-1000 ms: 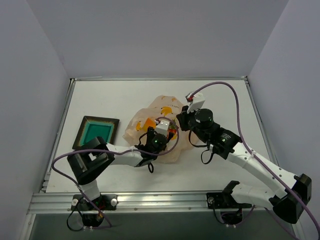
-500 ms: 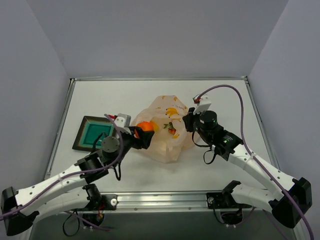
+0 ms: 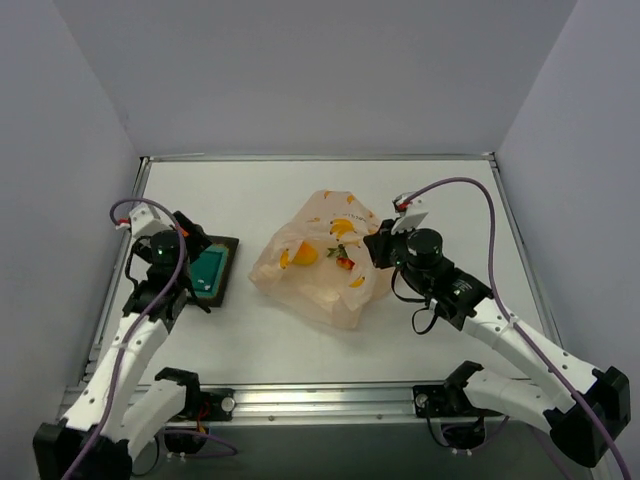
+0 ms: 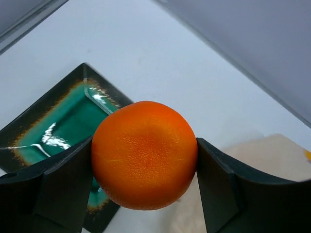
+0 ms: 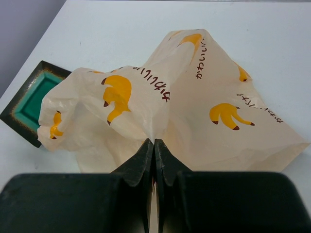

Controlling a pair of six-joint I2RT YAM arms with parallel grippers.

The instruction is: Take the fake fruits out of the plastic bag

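A round orange ball (image 4: 144, 154), one of the fake fruits, fills the left wrist view, and my left gripper (image 4: 144, 167) is shut on it, one finger on each side. It hangs over the far edge of the teal dish (image 4: 53, 131). The plastic bag (image 3: 320, 268), peach with banana prints, lies mid-table. Through it show a yellow piece (image 3: 301, 255) and red berries (image 3: 344, 262). My right gripper (image 5: 154, 145) is shut on a pinched fold of the plastic bag (image 5: 194, 97), at the bag's right edge (image 3: 378, 246).
The square teal dish (image 3: 208, 272) sits on the white table left of the bag, under my left gripper (image 3: 188, 236). The dish (image 5: 29, 99) also shows beyond the bag in the right wrist view. Grey walls enclose the table on three sides.
My left arm has swung left from the bag's mouth, carrying the orange ball out to above the teal dish. The right gripper has kept its hold on the bag, which has shifted slightly.
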